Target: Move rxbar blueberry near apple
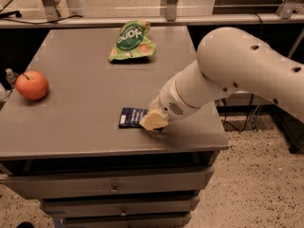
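Note:
The rxbar blueberry is a flat dark navy bar lying near the front edge of the grey table. Its right end is hidden under the gripper. The gripper is at the end of a thick white arm that reaches in from the right, and it sits low on the bar's right end. The apple is red-orange and stands at the table's left edge, well apart from the bar.
A green snack bag lies at the back middle of the table. Drawers sit below the tabletop. A rail with metal posts runs behind the table. A small bottle shows left of the apple.

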Controlling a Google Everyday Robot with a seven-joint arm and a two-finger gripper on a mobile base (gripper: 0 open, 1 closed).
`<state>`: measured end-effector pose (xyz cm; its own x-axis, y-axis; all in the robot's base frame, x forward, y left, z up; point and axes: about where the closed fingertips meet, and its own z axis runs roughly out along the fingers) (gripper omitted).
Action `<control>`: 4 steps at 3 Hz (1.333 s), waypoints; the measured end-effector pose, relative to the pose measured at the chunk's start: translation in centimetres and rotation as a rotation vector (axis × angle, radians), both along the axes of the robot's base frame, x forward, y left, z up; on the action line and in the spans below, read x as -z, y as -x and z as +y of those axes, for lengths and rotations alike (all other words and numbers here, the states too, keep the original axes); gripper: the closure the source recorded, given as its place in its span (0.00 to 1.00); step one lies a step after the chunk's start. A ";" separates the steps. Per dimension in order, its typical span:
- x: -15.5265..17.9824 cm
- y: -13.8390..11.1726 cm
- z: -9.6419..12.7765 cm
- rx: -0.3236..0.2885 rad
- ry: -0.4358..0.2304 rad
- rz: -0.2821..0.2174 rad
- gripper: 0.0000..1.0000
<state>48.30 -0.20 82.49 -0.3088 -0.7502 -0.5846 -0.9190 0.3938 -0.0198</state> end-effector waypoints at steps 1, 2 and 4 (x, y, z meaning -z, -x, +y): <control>0.2 0.1 -0.1 0.006 -0.002 0.010 1.00; 0.1 0.1 -0.1 0.006 -0.002 0.010 1.00; -3.1 -3.0 1.6 0.004 -0.036 -0.027 1.00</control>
<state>51.30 1.43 85.56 -0.2960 -0.7274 -0.6190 -0.9166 0.3986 -0.0301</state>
